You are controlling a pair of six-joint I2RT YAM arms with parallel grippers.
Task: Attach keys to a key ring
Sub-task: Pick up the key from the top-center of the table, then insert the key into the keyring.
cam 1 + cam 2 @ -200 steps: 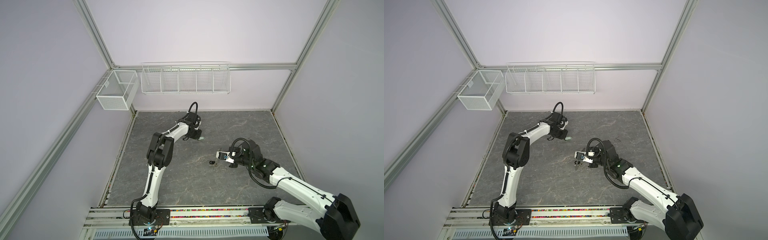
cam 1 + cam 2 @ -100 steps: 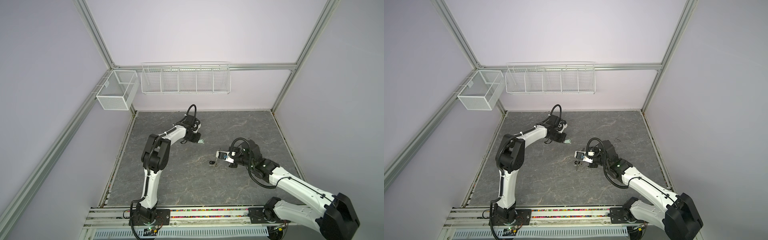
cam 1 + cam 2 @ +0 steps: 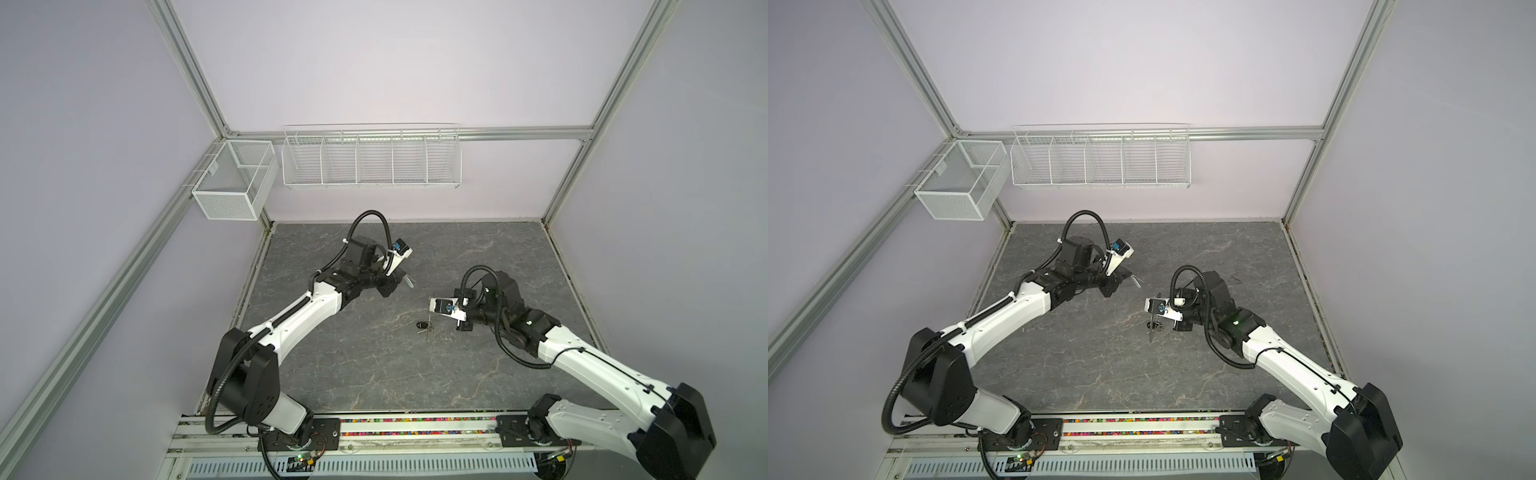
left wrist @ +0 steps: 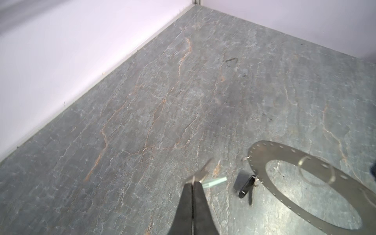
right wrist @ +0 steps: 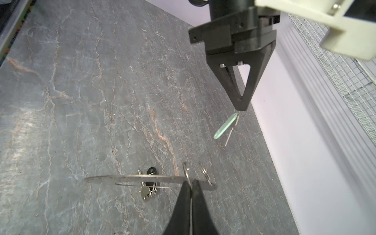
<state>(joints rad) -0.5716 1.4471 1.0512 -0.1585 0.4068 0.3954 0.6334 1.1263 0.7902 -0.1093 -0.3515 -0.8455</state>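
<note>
- The grey, stone-patterned worktop (image 3: 374, 374), veined with rust, sits inside pale lilac walls. White wire baskets (image 3: 371, 158) hang on the back rail.
- The left end effector (image 5: 241, 106) has its tips pressed together on the small wire loop of the pale green-tagged key (image 5: 225, 126). The oblong plastic tag and thin silvery blade dangle free above the worktop, probably so they can be threaded on.
- The right end effector (image 5: 190, 183) pinches the key ring (image 5: 126, 179) at its rim beside a wire loop. The flat grey metal disc is held off the worktop, its perforated edge exposed.
- The black-tagged key (image 4: 247, 186) hangs from that rim, seemingly attached already.
- The green-tagged key and the disc are well apart.
</note>
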